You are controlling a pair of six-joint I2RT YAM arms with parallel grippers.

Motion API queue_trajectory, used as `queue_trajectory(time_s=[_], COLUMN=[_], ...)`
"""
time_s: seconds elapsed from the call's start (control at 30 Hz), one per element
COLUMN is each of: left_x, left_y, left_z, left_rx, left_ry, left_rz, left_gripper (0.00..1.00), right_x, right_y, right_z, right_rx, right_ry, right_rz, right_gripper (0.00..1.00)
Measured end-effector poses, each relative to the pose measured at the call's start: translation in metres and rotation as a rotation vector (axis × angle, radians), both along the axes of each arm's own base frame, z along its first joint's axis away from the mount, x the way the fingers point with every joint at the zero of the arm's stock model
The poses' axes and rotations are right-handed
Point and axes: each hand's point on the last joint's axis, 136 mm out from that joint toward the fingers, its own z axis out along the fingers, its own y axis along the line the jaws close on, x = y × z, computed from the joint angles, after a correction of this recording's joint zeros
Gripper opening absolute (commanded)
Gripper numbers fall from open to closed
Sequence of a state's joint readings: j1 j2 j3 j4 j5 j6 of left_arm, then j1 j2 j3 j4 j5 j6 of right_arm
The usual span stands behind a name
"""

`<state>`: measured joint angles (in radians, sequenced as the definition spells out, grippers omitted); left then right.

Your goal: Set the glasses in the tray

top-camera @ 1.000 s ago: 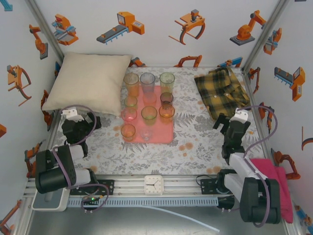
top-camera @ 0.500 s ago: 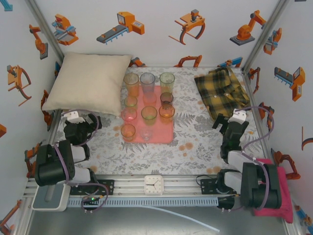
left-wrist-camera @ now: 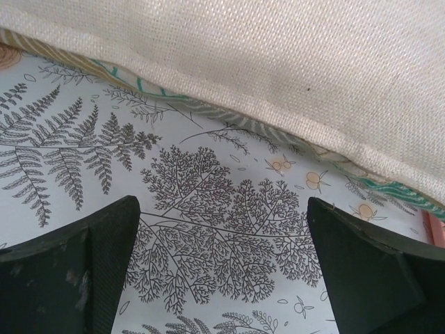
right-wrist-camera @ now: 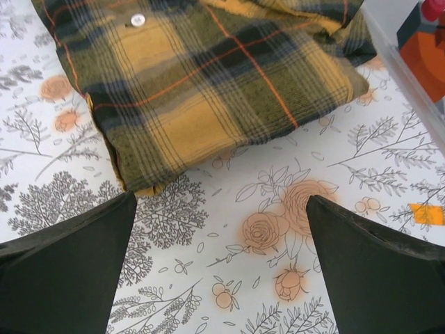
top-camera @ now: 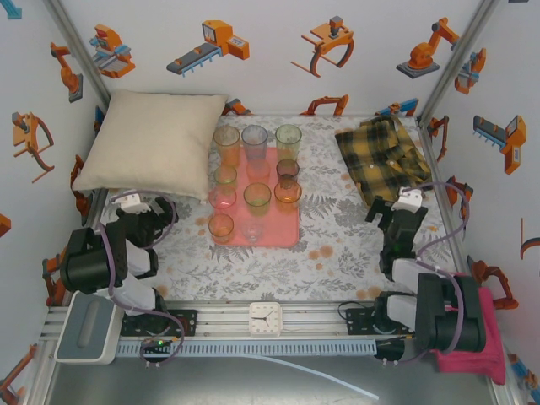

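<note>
Left arm [top-camera: 101,263] nearer its base — tray [top-camera: 280,224] lengthwise near-to-far

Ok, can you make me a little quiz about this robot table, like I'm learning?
1. True or false: the left gripper and the right gripper are both shut.
2. What lies at the far right of the table? A a teddy, B a plaid shirt, C a book.
3. Fill in: the cream pillow lies to the ___ of the tray.
Key: 1 false, both are open; 2 B; 3 left.
</note>
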<state>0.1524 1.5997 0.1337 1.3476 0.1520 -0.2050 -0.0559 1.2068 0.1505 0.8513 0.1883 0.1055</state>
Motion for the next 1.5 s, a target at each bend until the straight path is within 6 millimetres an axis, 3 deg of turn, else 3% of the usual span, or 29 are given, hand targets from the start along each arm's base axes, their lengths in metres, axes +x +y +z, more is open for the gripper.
queue_trajectory(time_s=[0.2, 0.37, 0.6, 0.8, 1.07, 1.27, 1.5], left_x=[0.001, 0.002, 0.004, 0.011, 0.036, 0.034, 0.036], left_y=[0.000, 0.000, 0.001, -0.003, -0.016, -0.017, -0.021], left_z=[0.002, 0.003, 0.006, 0.004, 0.009, -0.006, -0.010], left_rx=[0.003, 0.003, 0.008, 0.018, 0.065, 0.079, 0.097], left_ry=[-0.009, -0.010, -0.019, 0.006, 0.064, 0.137, 0.167], left_rz=[0.001, 0.001, 0.003, -0.009, -0.047, -0.049, -0.055], left_gripper=[0.97, 0.97, 0.97, 0.97, 0.97, 0.97, 0.97], right_x=[0.024, 0.035, 0.065, 0.063, 0.063, 0.063, 0.063], right_y=[0.011, 0.019, 0.027, 0.029, 0.024, 0.023, 0.023], right_z=[-0.011, -0.044, -0.017, -0.023, -0.023, -0.023, -0.023], right_rx=[0.024, 0.043, 0.032, 0.035, 0.026, 0.024, 0.024], right_ry=[0.027, 0.109, 0.068, 0.094, 0.094, 0.095, 0.095], right_rz=[0.066, 0.112, 0.170, 0.178, 0.152, 0.145, 0.145], right_gripper=[0.99, 0.99, 0.99, 0.99, 0.99, 0.99, 0.99])
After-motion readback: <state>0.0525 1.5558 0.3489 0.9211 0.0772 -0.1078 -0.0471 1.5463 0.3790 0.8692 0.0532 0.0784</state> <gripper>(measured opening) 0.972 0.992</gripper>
